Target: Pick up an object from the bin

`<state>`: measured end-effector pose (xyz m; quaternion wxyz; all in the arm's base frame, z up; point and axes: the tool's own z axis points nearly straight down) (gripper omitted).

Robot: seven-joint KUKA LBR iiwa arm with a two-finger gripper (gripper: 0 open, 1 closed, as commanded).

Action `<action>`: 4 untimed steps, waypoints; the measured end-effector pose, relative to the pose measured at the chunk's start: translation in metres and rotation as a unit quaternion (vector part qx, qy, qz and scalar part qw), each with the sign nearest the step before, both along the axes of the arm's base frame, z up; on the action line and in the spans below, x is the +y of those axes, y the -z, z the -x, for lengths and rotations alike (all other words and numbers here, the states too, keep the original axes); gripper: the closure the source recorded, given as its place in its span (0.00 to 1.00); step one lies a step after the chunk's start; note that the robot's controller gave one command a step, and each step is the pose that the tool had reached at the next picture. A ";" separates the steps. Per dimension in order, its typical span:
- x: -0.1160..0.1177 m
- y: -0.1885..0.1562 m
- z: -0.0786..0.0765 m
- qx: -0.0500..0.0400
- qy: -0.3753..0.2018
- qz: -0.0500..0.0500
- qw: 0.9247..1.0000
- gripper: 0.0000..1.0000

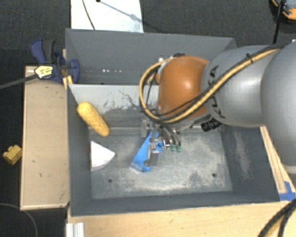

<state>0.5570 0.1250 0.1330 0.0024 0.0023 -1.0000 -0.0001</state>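
Blue flat piece (142,160) lies slanted just below my gripper (155,147); I cannot tell whether the gripper has closed on it.

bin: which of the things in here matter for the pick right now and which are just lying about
In the job:
- gripper
- blue piece, right at the gripper, mid-bin

Lying about:
- yellow cob, by the left wall
- white wedge, on the floor at left
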 end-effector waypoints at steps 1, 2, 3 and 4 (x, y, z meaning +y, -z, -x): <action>-0.001 -0.005 -0.001 -0.003 0.002 -0.001 1.000 0.00; -0.004 0.018 0.003 -0.007 -0.042 -0.001 0.999 0.00; -0.007 0.050 -0.005 -0.003 -0.176 -0.001 0.984 0.00; -0.010 0.059 -0.022 -0.003 -0.266 -0.001 0.964 0.00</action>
